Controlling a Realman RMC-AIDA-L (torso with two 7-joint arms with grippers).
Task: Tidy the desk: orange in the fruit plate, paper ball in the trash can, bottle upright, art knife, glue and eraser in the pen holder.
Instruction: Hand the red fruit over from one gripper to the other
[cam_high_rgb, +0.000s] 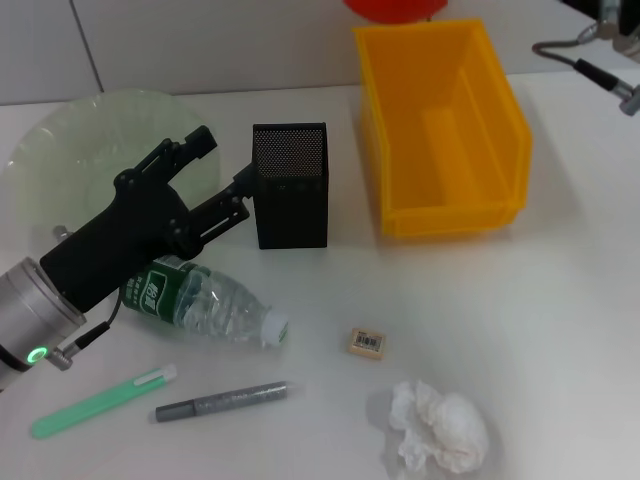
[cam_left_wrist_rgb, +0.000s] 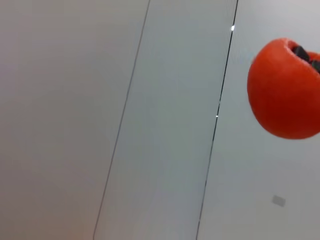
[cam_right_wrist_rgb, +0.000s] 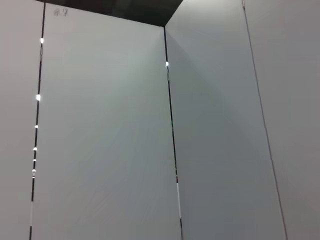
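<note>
Nearest us lies the paper ball (cam_high_rgb: 438, 427), with the eraser (cam_high_rgb: 367, 342) just beyond it. The bottle (cam_high_rgb: 205, 301) lies on its side beneath our left gripper (cam_high_rgb: 222, 172), whose fingers are spread and grasp nothing, between the fruit plate (cam_high_rgb: 70, 130) and the pen holder (cam_high_rgb: 290, 185). The trash can (cam_high_rgb: 440, 125) stands behind

A white tabletop (cam_high_rgb: 560, 330) fills the foreground, meeting a pale wall (cam_high_rgb: 200, 45) behind. The wrist views show grey-white wall panels (cam_right_wrist_rgb: 105, 150) divided by thin dark seams (cam_right_wrist_rgb: 172, 150), dotted with small light glints.
</note>
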